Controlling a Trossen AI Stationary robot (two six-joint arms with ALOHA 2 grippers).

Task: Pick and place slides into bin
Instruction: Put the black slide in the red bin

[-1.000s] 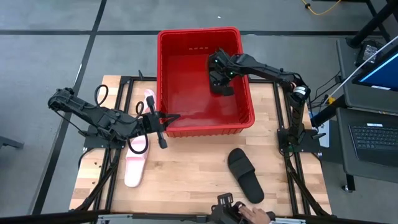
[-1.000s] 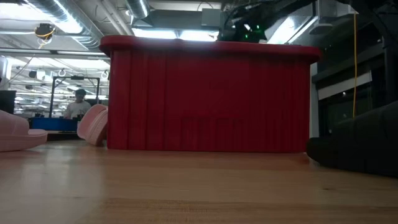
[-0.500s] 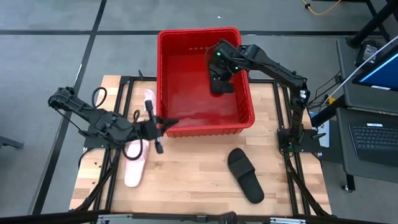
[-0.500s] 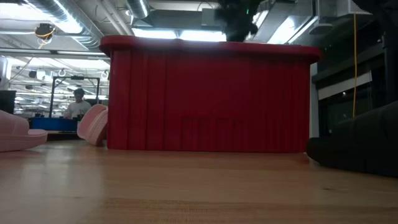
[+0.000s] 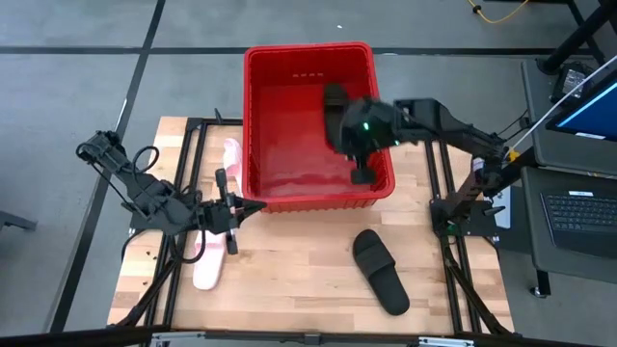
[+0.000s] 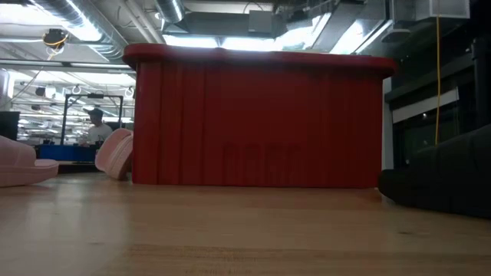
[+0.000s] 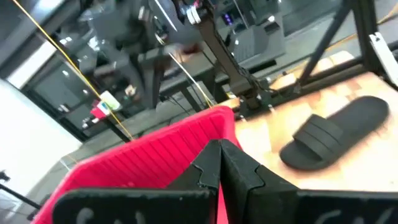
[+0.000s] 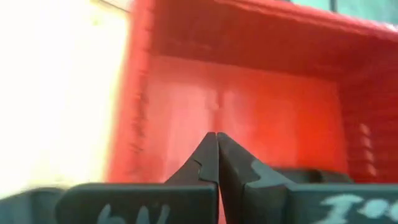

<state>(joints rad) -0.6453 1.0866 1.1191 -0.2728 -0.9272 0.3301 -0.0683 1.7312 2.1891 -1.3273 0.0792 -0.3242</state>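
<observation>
A black slide (image 5: 334,99) lies inside the red bin (image 5: 258,116) by its far right side, partly under my right arm. My right gripper (image 5: 361,177) hangs shut above the bin's near right corner, holding nothing; its fingers (image 8: 216,140) meet above the bin floor. My left gripper (image 5: 253,205), also shut and empty (image 7: 221,146), points at the bin's near left corner from the left. One pink slide (image 5: 231,157) leans on its edge against the bin's left wall. Another pink slide (image 5: 206,262) lies flat below my left arm. A second black slide (image 5: 379,271) lies on the table near the front.
The bin (image 6: 257,115) stands tall at the table's far middle. In the low view the leaning pink slide (image 6: 115,153) shows to its left and the black slide (image 6: 441,184) to its right. Bare wood lies between the two near slides. A person sits far off in the room.
My right gripper has risen out of the bin and swung from its far right part toward its near right corner; the black slide stays in the bin. My left gripper has swung a little toward the table's near left, away from the bin's near wall.
</observation>
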